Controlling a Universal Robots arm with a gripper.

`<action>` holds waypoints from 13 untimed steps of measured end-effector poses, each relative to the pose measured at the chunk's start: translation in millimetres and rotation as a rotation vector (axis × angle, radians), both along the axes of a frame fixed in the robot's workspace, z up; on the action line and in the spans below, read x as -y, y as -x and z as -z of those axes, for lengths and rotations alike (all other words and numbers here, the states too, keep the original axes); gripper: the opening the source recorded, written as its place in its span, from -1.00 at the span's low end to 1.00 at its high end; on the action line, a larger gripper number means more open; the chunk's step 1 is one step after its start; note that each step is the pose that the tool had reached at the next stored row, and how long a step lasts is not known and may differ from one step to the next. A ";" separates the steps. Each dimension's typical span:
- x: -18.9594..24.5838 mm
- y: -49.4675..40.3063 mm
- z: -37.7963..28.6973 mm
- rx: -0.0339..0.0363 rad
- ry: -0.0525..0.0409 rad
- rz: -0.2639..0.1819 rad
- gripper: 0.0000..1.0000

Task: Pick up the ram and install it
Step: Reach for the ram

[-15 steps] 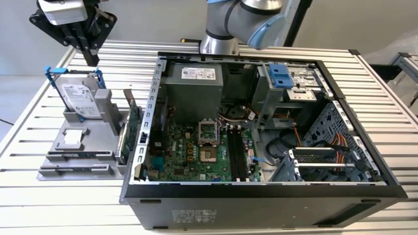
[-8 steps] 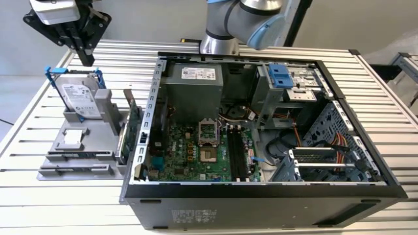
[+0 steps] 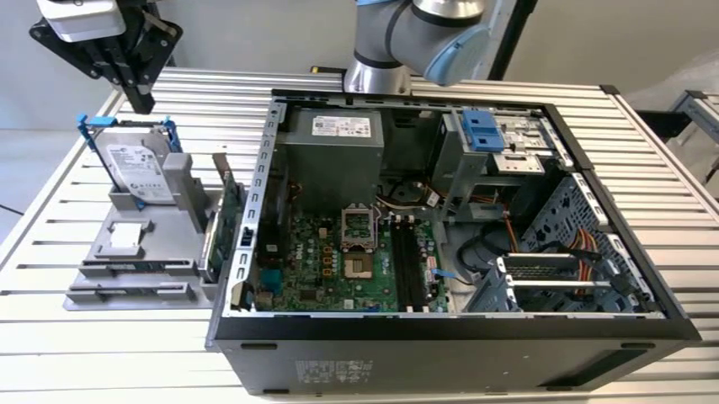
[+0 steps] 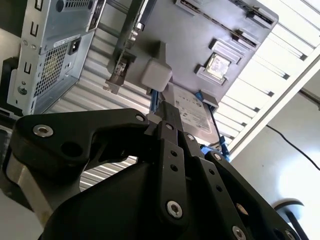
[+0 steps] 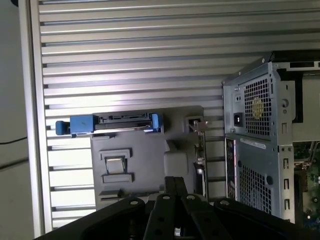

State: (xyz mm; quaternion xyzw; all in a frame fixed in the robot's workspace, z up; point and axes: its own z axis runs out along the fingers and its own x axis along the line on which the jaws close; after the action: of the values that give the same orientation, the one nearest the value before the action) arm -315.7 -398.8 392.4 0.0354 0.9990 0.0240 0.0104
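One slatted surface carries an open PC case. Arm rises behind it. Grey holder sits just beside case, on exterior view's left. The tool hangs pointing down above holder's far end, fingers together, nothing btwn. Ram lies in holder's near-end slot, well apart from tool, long axis running left-right in exterior view.
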 end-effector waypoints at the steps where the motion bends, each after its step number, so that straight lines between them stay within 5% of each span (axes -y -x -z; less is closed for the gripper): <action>1: 0.0 1.1 0.0 0.0000 0.0000 0.000 -1.00; 13: 0.0 13.4 0.1 0.0000 0.0000 0.000 -1.00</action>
State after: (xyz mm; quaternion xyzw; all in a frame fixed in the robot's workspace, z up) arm -329.1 -398.8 392.3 0.0354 0.9990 0.0240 0.0104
